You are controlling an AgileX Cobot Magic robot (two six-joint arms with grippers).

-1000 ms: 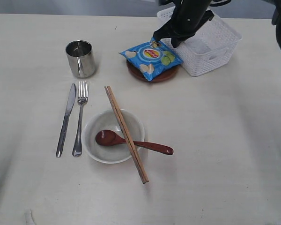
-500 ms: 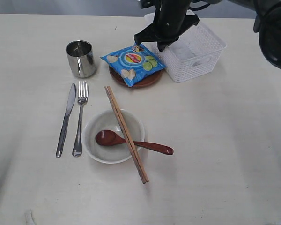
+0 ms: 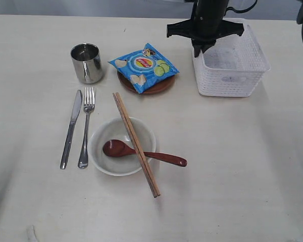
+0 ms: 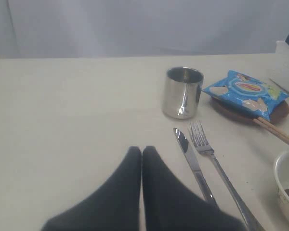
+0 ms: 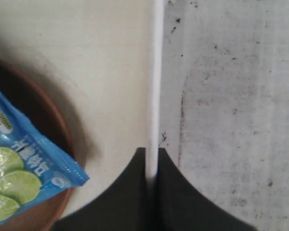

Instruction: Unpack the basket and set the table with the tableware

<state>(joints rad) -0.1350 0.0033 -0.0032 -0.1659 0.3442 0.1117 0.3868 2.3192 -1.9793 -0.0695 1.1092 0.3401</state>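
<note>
White basket (image 3: 227, 83) rim clamped in right fingers (image 5: 183, 195); left fingers (image 4: 125, 185) together, empty.

Wall: a plain pale grey wall (image 4: 135, 24) is running behind the far edge of the table (image 3: 252, 166).
Table: it is filling almost the whole exterior view, pale cream, its surface plain and smooth.
Light: soft, even light is falling from above, throwing short, blurred shadows.
Shade: the table's left side is lying dimmer than the rest.

Exterior overhead; left wrist low; right wrist close, seemingly downward; plate (image 3: 159, 86) shared.
</note>
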